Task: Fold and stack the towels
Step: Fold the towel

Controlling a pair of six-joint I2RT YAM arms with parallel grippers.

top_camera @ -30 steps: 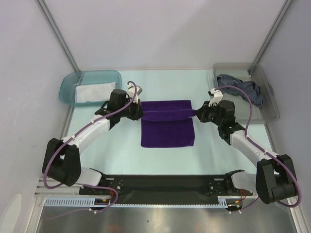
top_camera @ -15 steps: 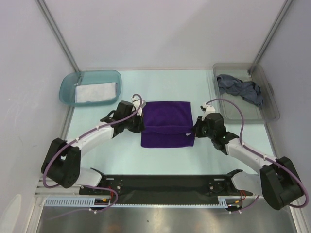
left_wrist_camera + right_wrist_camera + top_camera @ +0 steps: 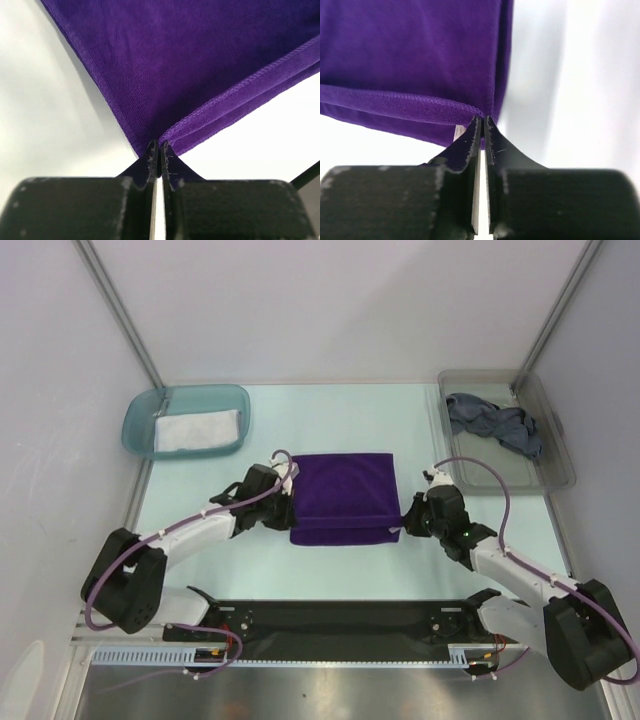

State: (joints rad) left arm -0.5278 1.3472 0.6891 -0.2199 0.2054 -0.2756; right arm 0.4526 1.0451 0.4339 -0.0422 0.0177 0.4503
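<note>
Top view: deep purple soft towel [image 3: 343,498] on pale green table [image 3: 330,420], far edge now drawn onto near edge; half-fold nearly completed.
Left wrist: left gripper [image 3: 159,147] clamped on towel corner.
Right wrist: right gripper [image 3: 481,120] clamped likewise.

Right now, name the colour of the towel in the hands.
The towel is plain deep purple; top view shows it best.

Purple towel [image 3: 344,492] still being folded, centre; white towel [image 3: 197,430] folded in tray [image 3: 136,420]; grey-blue towel [image 3: 490,422] crumpled in bin [image 3: 552,466].
</note>
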